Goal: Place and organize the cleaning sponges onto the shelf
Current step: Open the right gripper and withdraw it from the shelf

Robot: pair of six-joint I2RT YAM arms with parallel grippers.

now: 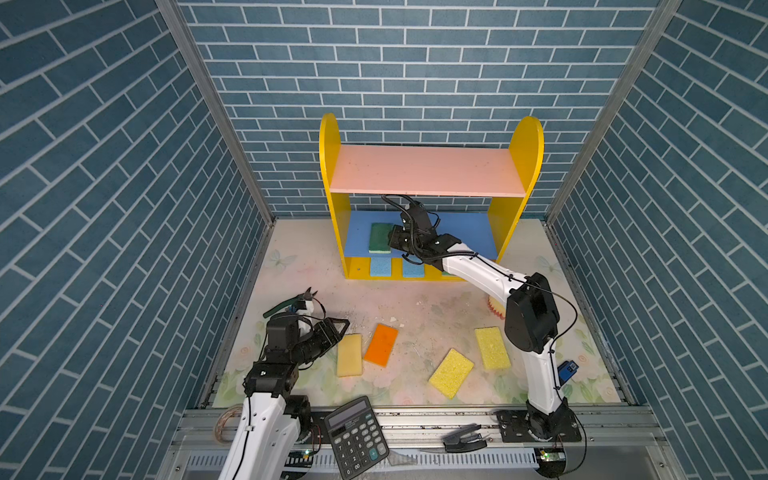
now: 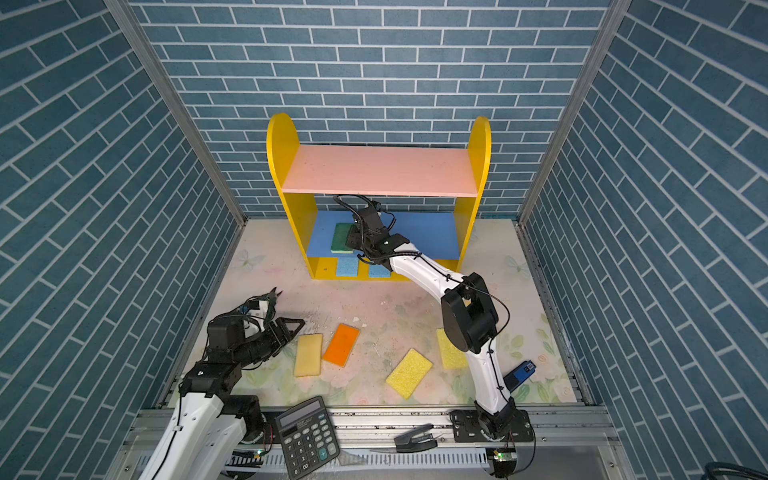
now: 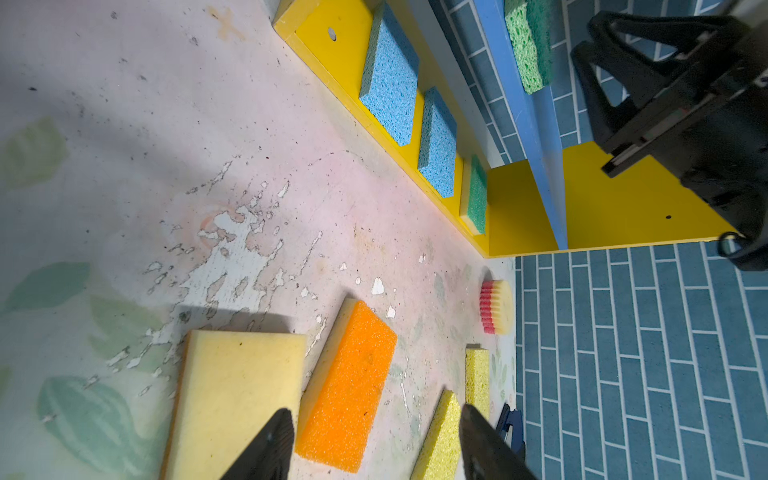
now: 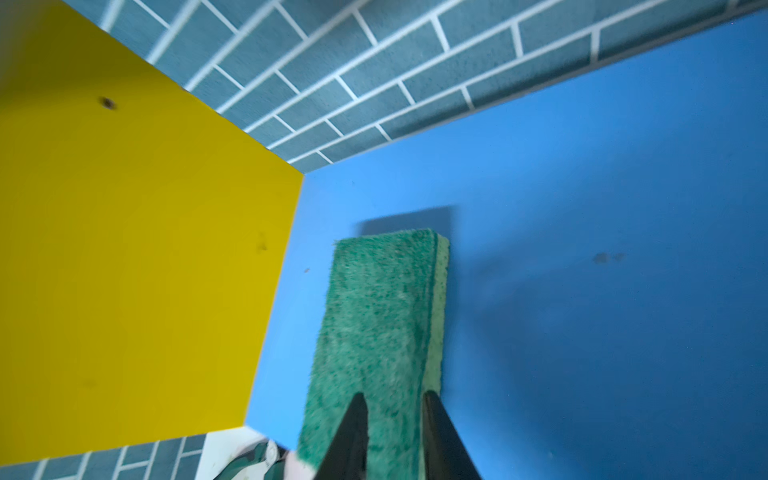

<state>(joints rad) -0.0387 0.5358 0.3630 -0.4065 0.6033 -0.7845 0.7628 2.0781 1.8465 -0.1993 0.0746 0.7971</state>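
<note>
Watch the left side: a careless sweep could shove the pale yellow sponge [image 1: 349, 355] into the orange sponge [image 1: 381, 345] beside it on the table [image 1: 436, 307]. On the right, the green sponge [image 4: 374, 332] lies flat on the shelf [image 1: 525, 149], on its blue board [image 1: 465, 232] close to the front edge, and a snagging pull-back might drag it off. The left arm [image 1: 266, 415] crouches low, jaws apart and empty; the right arm [image 1: 482, 272] stretches under the pink board [image 1: 428, 170], jaws narrowly parted over that sponge's near end. They're free, not gripping.
</note>
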